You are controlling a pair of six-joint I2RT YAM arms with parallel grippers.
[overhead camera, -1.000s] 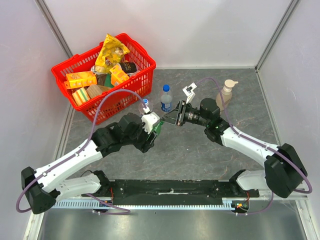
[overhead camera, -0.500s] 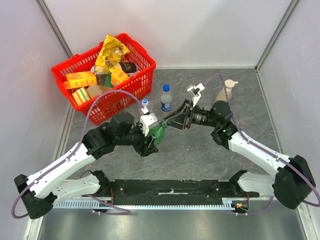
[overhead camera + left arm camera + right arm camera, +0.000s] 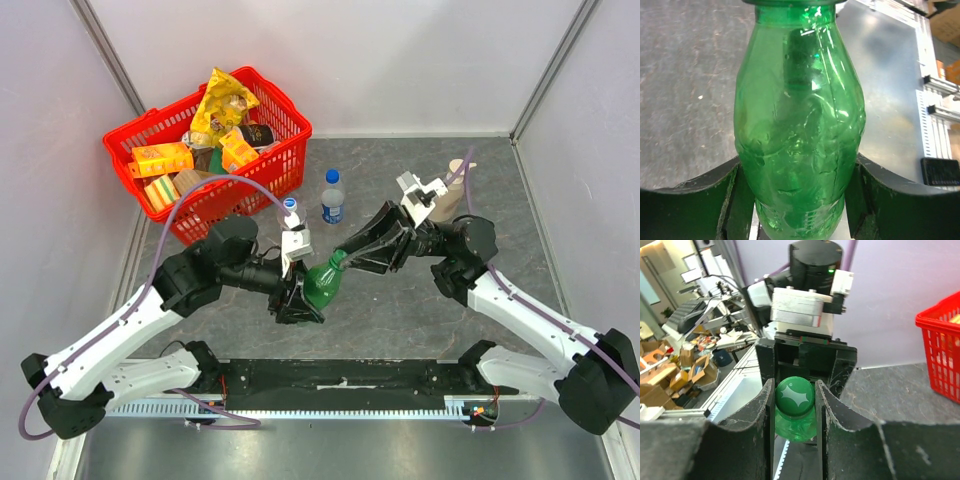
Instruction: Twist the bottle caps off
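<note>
My left gripper (image 3: 303,292) is shut on the body of a green bottle (image 3: 322,280) and holds it tilted off the table, neck toward the right arm. In the left wrist view the bottle (image 3: 797,125) fills the space between the jaws. My right gripper (image 3: 347,256) is shut on the bottle's green cap (image 3: 795,395), with one finger (image 3: 762,410) pressed against each side. A blue-labelled bottle (image 3: 333,200) with a blue cap (image 3: 332,176) and a clear bottle with a blue cap (image 3: 291,204) stand upright behind the arms.
A red basket (image 3: 282,165) full of groceries stands at the back left. A beige pump dispenser (image 3: 455,185) stands at the back right, partly hidden by my right wrist. Grey walls close the left, back and right sides.
My left arm has carried the green bottle forward and right and tilted it. My right gripper has followed it forward and toward the right and now grips the cap.
</note>
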